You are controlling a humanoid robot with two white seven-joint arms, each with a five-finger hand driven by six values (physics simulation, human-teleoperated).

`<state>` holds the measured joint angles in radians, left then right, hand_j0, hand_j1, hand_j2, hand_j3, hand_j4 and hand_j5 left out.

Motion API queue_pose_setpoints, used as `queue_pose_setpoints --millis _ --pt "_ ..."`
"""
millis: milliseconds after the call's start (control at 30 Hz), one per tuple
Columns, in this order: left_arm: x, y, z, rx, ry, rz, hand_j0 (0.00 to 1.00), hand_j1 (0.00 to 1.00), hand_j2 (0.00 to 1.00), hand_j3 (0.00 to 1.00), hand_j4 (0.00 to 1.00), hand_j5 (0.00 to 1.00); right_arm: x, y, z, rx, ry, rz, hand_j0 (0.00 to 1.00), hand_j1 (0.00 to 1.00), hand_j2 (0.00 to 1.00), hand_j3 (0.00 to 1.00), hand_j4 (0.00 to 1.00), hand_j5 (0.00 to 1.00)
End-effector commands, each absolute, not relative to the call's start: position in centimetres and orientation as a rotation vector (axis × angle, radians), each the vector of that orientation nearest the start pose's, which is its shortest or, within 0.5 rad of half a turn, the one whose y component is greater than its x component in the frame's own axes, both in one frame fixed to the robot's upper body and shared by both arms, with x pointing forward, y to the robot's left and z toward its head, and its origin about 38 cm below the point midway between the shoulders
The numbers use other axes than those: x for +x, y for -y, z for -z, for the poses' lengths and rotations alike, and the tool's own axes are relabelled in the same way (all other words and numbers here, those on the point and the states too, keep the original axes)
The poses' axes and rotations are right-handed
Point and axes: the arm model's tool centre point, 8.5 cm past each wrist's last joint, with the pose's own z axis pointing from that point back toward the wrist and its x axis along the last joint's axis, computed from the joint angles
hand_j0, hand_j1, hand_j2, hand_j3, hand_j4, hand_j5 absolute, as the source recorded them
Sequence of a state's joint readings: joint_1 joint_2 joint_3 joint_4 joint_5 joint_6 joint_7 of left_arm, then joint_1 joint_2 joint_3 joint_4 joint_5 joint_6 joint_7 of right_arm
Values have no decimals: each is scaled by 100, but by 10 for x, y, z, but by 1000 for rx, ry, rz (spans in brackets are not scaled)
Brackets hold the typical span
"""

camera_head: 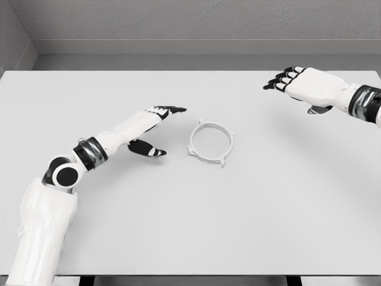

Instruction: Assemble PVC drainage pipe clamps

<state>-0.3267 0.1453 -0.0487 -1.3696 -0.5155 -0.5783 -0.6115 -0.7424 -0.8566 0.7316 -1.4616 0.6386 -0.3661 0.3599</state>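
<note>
A white ring-shaped pipe clamp (211, 142) with small lugs on its rim lies flat near the middle of the white table (250, 220). My left hand (159, 128) is just left of the clamp, fingers extended above and thumb spread below, open and not touching it. My right hand (294, 79) hovers at the far right, well away from the clamp, with its fingers relaxed and holding nothing.
The table's far edge meets a grey wall at the back. Its front edge runs along the bottom of the view.
</note>
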Motion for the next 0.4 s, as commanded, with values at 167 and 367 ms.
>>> queue_pose_setpoints --millis 167,367 --pt "400 -391 -166 362 1586 1414 100 100 100 100 100 100 437 322 -242 -702 1314 -2039 100 100 100 100 100 100" --pt "398 -421 -164 398 1516 1396 100 100 100 100 100 100 436 321 -243 -679 1335 -2022 100 100 100 100 100 100"
